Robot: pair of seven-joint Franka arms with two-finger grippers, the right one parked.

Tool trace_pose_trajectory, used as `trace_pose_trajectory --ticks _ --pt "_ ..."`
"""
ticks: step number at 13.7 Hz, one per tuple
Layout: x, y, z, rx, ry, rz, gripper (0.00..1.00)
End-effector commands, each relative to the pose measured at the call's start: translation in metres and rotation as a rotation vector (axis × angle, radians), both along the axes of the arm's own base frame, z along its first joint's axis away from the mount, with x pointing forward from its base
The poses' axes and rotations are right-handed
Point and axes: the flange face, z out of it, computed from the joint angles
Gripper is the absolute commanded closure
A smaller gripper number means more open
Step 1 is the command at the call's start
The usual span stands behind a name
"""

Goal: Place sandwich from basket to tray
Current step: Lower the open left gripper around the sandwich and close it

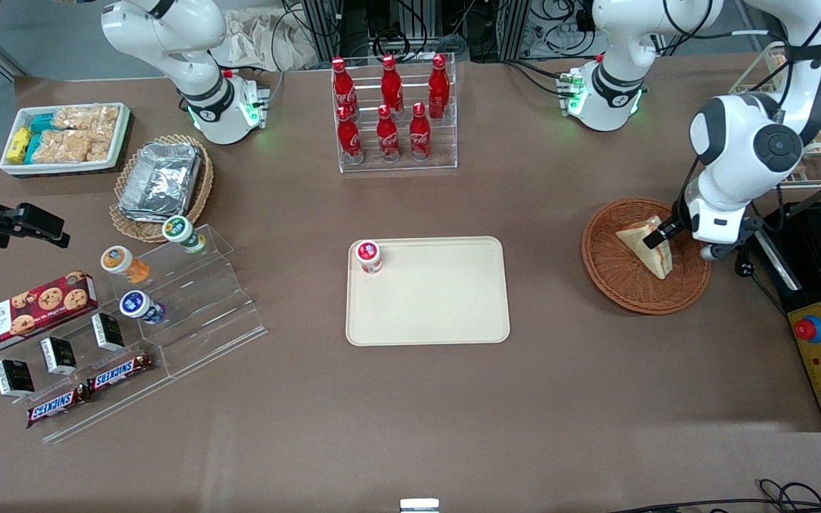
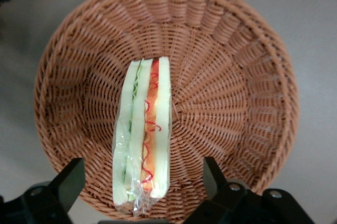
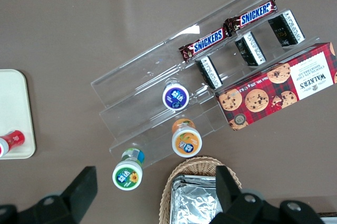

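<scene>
One working arm: left Franka arm, reaching down over the working arm's end of the counter (image 1: pixel 410 427).
Snickers bars (image 1: pixel 90 388): two, lying on the lowest step of a clear acrylic step display (image 1: pixel 189 313), nearest the front camera at the parked arm's end.
Walkers cookie box (image 1: pixel 29 312): red, on the display's top step, with three small dark boxes (image 1: pixel 60 355) just in front of it.
Yogurt cups: blue-lidded (image 1: pixel 141 306), orange-lidded (image 1: pixel 124 263) and green-lidded (image 1: pixel 182 234), the blue one on the middle step of the display, the other two on the top step.
Tray (image 1: pixel 439 306): cream-beige, mid-counter, flat; carries one small red-lidded cup (image 1: pixel 368 256) in the corner farther from the camera and toward the parked arm.
Basket (image 1: pixel 613 274): round reddish-brown wicker, well apart from the tray, toward the working arm's end.
Sandwich (image 1: pixel 644 244): inside the basket, wrapped in clear film, standing on edge with red and green filling showing between pale bread slices; also seen in the wrist view (image 2: pixel 143 134).
End effector (image 1: pixel 667 231): low over the basket, fingers spread wide; one fingertip (image 2: pixel 68 179) stands on each side of the sandwich, neither touching it.
Foil containers (image 1: pixel 161 178): stacked in a lighter lacy-rimmed wicker basket (image 1: pixel 125 221), farther back.
White bin (image 1: pixel 65 139): holds bagged snacks.
Coca-Cola bottles (image 1: pixel 389 107): six red ones in a clear rack, farthest from the camera.
</scene>
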Motion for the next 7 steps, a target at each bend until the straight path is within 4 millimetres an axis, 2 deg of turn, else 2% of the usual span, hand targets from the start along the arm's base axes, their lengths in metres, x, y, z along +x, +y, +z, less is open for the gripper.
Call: trace_pose_trajectory --ticks 1,7 --pt "-0.006 -0.002 -0.012 0.01 -0.011 0.024 0.0" --pt "-0.01 -0.002 -0.041 0.013 -0.003 0.023 0.0"
